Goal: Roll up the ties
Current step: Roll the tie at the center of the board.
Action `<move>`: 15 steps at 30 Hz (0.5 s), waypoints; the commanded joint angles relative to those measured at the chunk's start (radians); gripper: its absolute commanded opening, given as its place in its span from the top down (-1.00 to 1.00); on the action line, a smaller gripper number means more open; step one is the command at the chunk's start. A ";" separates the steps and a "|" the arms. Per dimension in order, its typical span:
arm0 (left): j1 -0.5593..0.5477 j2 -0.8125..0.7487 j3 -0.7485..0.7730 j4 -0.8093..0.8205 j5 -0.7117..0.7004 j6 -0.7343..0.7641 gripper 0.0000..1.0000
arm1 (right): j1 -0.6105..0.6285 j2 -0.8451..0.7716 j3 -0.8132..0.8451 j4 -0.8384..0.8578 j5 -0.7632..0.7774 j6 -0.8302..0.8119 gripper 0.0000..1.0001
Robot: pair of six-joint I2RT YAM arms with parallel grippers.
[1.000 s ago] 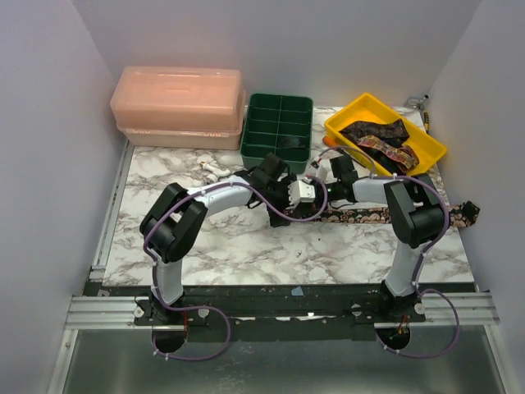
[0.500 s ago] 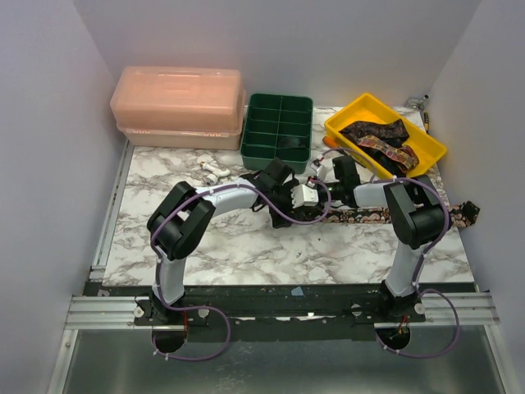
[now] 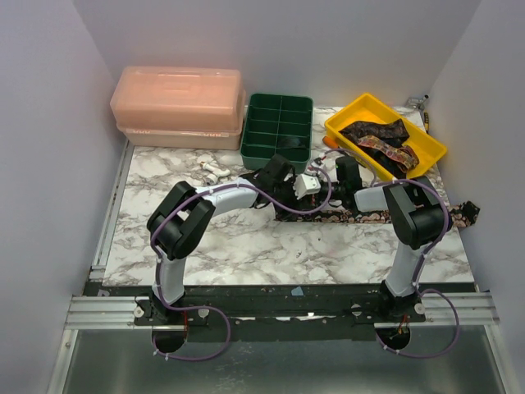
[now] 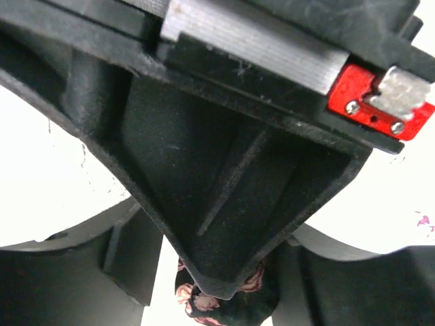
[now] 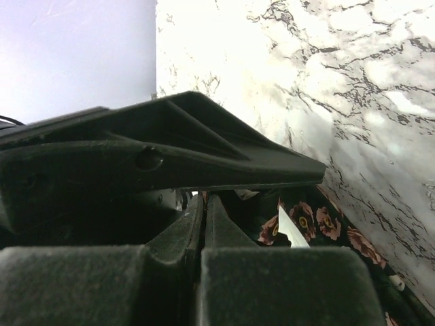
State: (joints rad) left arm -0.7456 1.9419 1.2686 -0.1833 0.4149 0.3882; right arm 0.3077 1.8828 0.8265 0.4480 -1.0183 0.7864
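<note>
A dark floral tie (image 3: 385, 215) lies across the marble table, its wide end at the right edge. Its left end is bunched where both grippers meet. My left gripper (image 3: 318, 195) comes in from the left. In the left wrist view its fingers (image 4: 81, 272) stand close on either side of a small roll of the tie (image 4: 234, 309), and the right gripper's black finger hides most of it. My right gripper (image 5: 205, 204) has its jaws pressed together, with tie fabric (image 5: 319, 224) at the tips. More ties (image 3: 381, 139) lie in the yellow bin (image 3: 344, 115).
A green compartment tray (image 3: 277, 123) stands just behind the grippers. A pink lidded box (image 3: 179, 103) is at the back left. Small white plastic pieces (image 3: 212, 171) lie behind the left arm. Walls close in on both sides.
The left gripper has moved a little back and right and turned at the wrist, closing up against the right gripper. The tie's left end has drawn in under them.
</note>
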 commanded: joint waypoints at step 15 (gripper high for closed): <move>0.020 0.018 0.084 -0.259 0.002 0.172 0.13 | -0.036 -0.018 0.074 -0.440 0.088 -0.391 0.99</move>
State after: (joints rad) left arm -0.7357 1.9457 1.2919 -0.3359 0.4149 0.5053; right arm 0.2802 1.8790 0.8665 0.2203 -0.9939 0.5865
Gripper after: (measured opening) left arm 0.430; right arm 0.010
